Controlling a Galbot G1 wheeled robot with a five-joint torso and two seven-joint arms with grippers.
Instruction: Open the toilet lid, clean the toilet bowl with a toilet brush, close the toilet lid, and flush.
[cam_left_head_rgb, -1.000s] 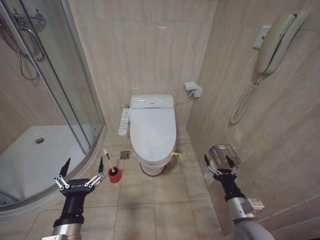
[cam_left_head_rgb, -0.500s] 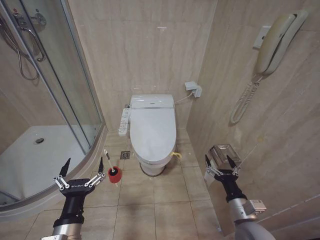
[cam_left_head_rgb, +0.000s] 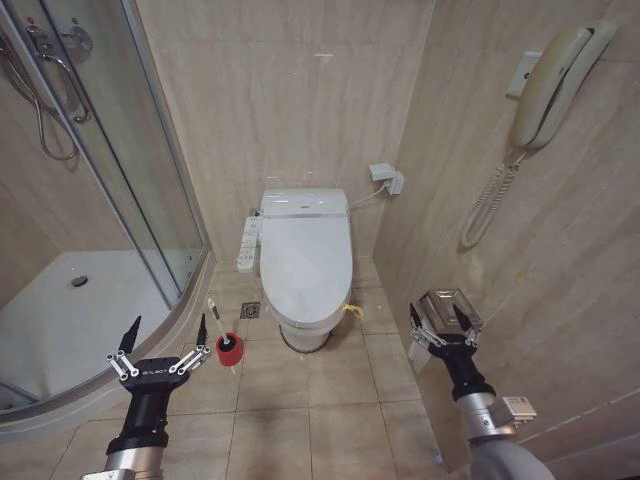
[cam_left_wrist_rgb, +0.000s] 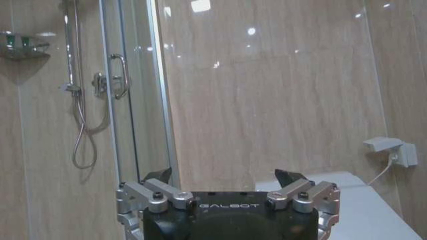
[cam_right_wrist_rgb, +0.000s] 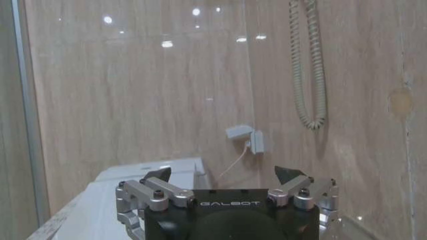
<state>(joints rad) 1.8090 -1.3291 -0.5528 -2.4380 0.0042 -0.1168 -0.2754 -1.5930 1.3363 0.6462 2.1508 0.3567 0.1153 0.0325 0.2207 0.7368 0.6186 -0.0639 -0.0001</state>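
Here both grippers hang low with fingers spread, holding nothing: the left gripper (cam_left_head_rgb: 165, 340) and the right gripper (cam_left_head_rgb: 440, 325). Just beyond the left one stands the toilet brush (cam_left_head_rgb: 222, 334) in its red holder (cam_left_head_rgb: 229, 350). Farther ahead, between the two, the closed toilet lid (cam_left_head_rgb: 305, 260) runs lengthwise away. It hides the toilet bowl; the brush head is hard to make out.
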